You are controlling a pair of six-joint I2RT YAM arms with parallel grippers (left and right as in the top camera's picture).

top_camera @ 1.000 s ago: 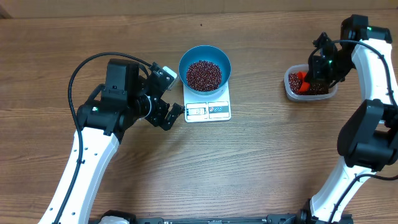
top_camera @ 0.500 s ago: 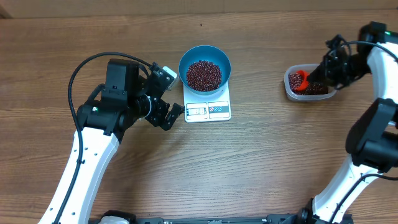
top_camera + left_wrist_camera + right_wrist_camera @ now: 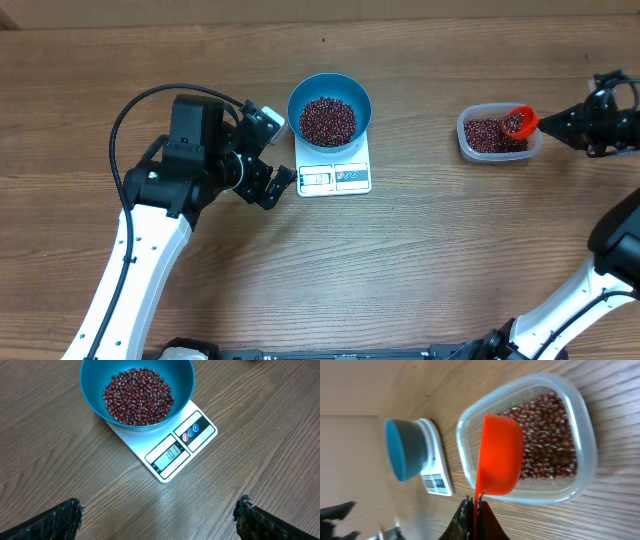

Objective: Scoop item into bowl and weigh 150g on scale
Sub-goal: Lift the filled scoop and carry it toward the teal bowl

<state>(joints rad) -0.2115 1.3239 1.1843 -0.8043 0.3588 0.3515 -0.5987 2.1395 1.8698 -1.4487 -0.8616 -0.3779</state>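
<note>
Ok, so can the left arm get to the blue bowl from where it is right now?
Probably yes. The left pincer is open just beside the scale, aimed at the bowl on it, with only bare table between. The right pincer holds the scoop over the tub, out of the way.

Left arm (image 3: 140,240): enters at 7 o'clock, slants up toward 1 o'clock, wrist turned toward 3 o'clock. Left pincer (image 3: 278,152): jaws spread wide, nothing between them. Right arm (image 3: 600,270): enters at 5 o'clock, runs up 3 o'clock edge, partly out of frame. Right pincer (image 3: 553,122): points toward 9 o'clock, jaws clamped on handle of red scoop (image 3: 518,121).
</note>
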